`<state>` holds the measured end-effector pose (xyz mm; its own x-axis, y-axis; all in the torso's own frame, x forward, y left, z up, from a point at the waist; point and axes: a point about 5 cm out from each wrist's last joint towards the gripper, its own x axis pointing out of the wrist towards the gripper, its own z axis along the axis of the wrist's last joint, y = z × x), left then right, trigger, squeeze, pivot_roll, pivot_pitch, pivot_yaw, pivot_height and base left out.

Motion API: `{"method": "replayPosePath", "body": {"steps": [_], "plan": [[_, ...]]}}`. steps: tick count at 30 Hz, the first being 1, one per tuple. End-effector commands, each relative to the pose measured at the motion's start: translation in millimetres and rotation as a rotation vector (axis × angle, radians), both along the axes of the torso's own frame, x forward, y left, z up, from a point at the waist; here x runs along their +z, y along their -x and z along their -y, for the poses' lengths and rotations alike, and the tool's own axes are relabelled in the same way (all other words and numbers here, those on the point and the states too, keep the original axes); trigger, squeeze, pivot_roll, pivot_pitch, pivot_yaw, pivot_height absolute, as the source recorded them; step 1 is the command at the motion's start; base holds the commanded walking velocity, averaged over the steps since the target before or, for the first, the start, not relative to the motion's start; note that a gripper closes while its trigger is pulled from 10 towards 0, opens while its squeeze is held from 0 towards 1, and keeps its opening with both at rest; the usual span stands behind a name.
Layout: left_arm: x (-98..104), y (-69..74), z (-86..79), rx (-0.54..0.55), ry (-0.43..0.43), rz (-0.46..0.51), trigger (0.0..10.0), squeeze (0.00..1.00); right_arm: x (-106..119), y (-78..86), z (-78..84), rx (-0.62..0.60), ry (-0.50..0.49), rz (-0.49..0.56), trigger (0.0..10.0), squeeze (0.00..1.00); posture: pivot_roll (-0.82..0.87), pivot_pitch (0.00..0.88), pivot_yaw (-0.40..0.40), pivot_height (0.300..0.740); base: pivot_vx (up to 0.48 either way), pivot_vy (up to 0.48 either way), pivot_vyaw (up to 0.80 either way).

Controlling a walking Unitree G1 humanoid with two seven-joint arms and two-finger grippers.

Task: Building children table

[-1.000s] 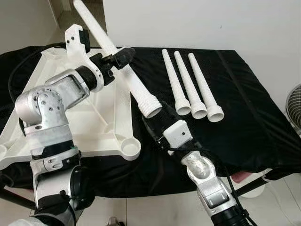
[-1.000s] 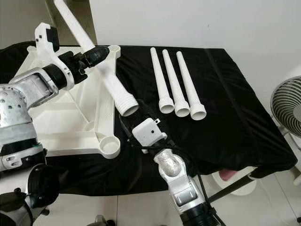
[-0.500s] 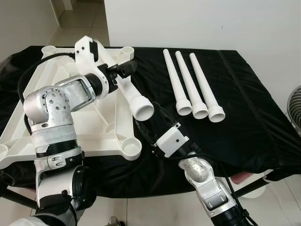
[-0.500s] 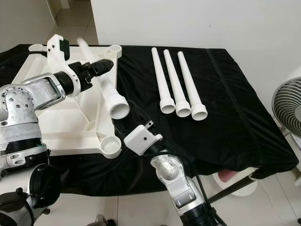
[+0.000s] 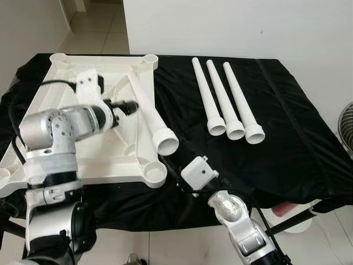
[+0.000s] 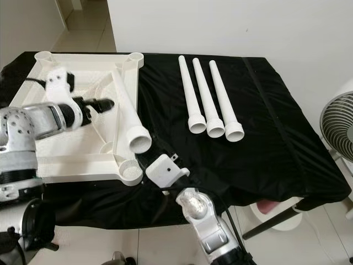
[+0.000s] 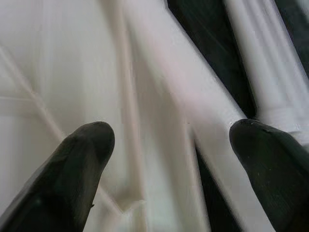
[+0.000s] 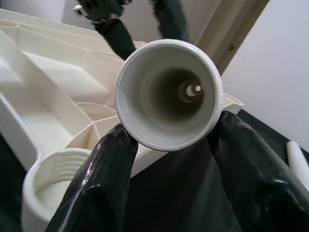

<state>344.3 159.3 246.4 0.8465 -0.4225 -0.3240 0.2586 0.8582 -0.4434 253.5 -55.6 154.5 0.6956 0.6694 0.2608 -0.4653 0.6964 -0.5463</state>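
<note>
Tabletop (image 5: 71,160) is lying underside-up on the black cloth (image 5: 287,143) — none of four legs fitted yet. Three spare legs (image 5: 226,99) are waiting alongside. Right gripper (image 8: 169,159) is clamping the fourth leg (image 8: 169,94) near a corner socket (image 8: 46,193); left gripper (image 7: 169,159) is hovering spread above the tabletop.
</note>
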Motion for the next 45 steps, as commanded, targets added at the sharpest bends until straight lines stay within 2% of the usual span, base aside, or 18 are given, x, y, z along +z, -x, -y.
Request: {"method": "replayPosePath", "body": {"steps": [1, 9, 10, 13, 15, 20, 29, 30, 31, 39, 45], "plan": [[3.3, 4.5, 12.9, -0.107, 0.07, -0.005, 10.0, 0.0, -10.1, 3.0, 1.0, 0.017, 0.012, -0.054, 10.0, 0.0, 0.04, 0.106, 0.028, 0.74, 0.0, 0.0, 0.0], [9.2, -1.1, 28.0, -0.161, 0.084, -0.003, 10.0, 0.0, -14.0, 3.0, 3.5, 0.01, 0.02, -0.079, 10.0, 0.0, 0.04, 0.104, 0.028, 0.74, 0.0, 0.0, 0.0], [8.3, -2.1, 34.0, -0.186, 0.058, -0.004, 10.0, 0.0, -12.7, 3.0, 3.0, 0.014, 0.016, -0.077, 10.0, 0.0, 0.04, 0.104, 0.028, 0.74, 0.0, 0.0, 0.0], [7.0, -2.3, 37.8, -0.202, 0.036, -0.007, 10.0, 0.0, -11.5, 3.1, 2.5, 0.018, 0.012, -0.074, 10.0, 0.0, 0.04, 0.104, 0.028, 0.74, 0.0, 0.0, 0.0], [0.3, -4.1, 42.3, -0.213, -0.023, -0.03, 10.0, 0.0, -5.9, 3.7, 0.3, 0.036, 0.007, -0.044, 10.0, 0.0, 0.04, 0.101, 0.03, 0.74, 0.0, 0.0, 0.0], [-13.9, -9.3, 40.3, -0.181, -0.1, -0.087, 10.0, 0.0, 3.2, 5.2, -2.6, 0.053, -0.008, -0.005, 10.0, 0.0, 0.03, 0.104, 0.035, 0.74, 0.0, 0.0, 0.0], [-20.9, -10.8, 40.6, -0.171, -0.117, -0.131, 10.0, 0.0, 5.9, 6.5, -3.1, 0.058, -0.015, 0.006, 10.0, 0.0, 0.04, 0.107, 0.036, 0.74, 0.0, 0.0, 0.0], [-20.4, -11.8, 40.2, -0.164, -0.114, -0.135, 3.1, 0.0, 5.7, 6.6, -3.4, 0.06, -0.012, 0.007, 10.0, 0.0, 0.04, 0.109, 0.038, 0.74, 0.0, 0.0, 0.0], [-19.0, -12.7, 40.0, -0.161, -0.098, -0.136, 0.0, 0.0, 5.0, 6.3, -3.3, 0.06, -0.009, 0.006, 10.0, 0.0, 0.04, 0.108, 0.037, 0.74, 0.0, 0.0, 0.0], [-14.8, -10.8, 43.1, -0.198, -0.053, -0.135, 0.0, 0.0, -3.2, 5.6, -3.4, 0.06, 0.039, 0.001, 10.0, 0.0, 0.04, 0.106, 0.033, 0.74, 0.0, 0.0, 0.0], [-2.3, -9.3, 43.7, -0.229, 0.008, -0.087, 0.0, 0.0, -4.4, 1.8, -1.3, 0.05, 0.068, 0.003, 10.0, 0.0, 0.04, 0.105, 0.032, 0.74, 0.0, 0.0, 0.0]]}}
